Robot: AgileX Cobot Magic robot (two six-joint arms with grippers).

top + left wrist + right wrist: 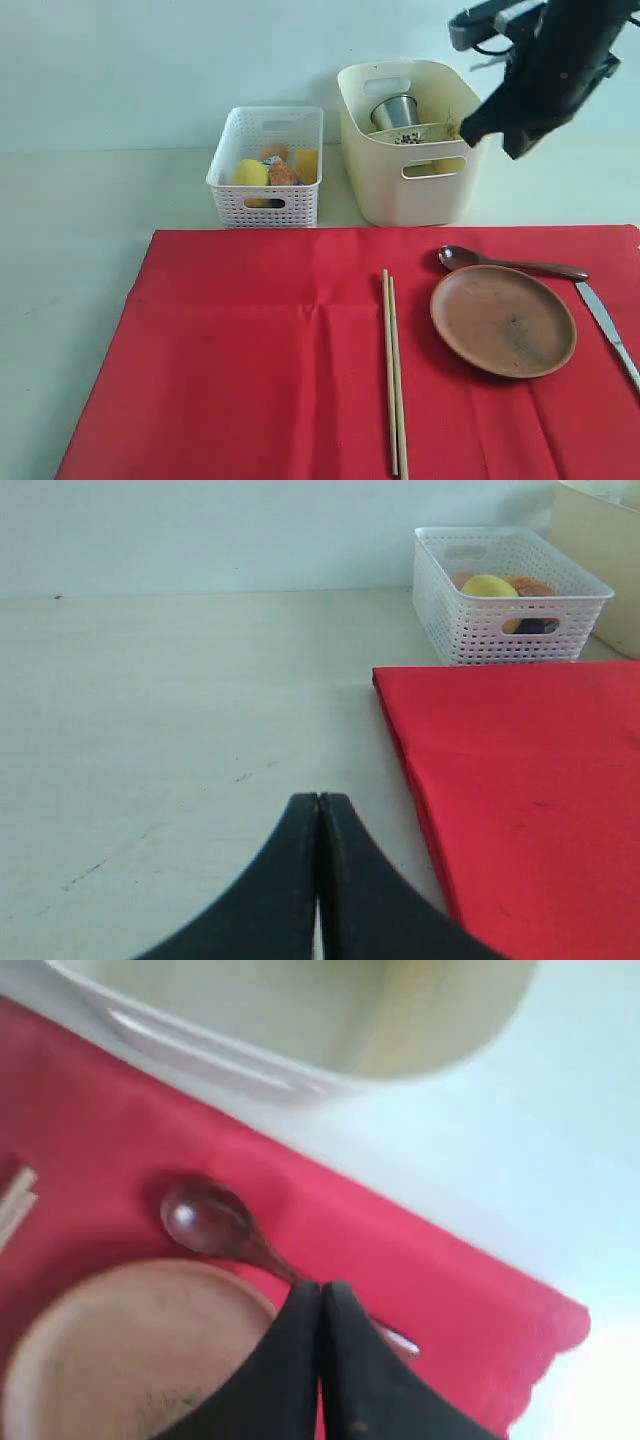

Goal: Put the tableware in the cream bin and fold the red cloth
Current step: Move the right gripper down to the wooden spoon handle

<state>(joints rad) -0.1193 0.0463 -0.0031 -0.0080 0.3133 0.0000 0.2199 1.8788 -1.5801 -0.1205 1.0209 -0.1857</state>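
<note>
Overhead, the right pincer (320,1290) is closed, empty; beneath it the dark wooden spoon (215,1222) lies on the red cloth (450,1280), handle running under its tips, bowl beside the round brown plate (120,1360); left pincer (318,805) closed too

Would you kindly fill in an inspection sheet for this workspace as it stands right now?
Surface: pale table, with the red cloth spread flat on it.
Job's things: chopsticks, brown plate, spoon and knife lie on the cloth; steel cup and bowl are in the cream bin.
Clutter: white basket holding food, beside the bin.
Pincers: left pincer shut, empty, over the table; right pincer shut, empty, raised near the bin.
Cables: a dark cable loops on the right arm.
Surroundings: plain wall; nothing else seen.
</note>
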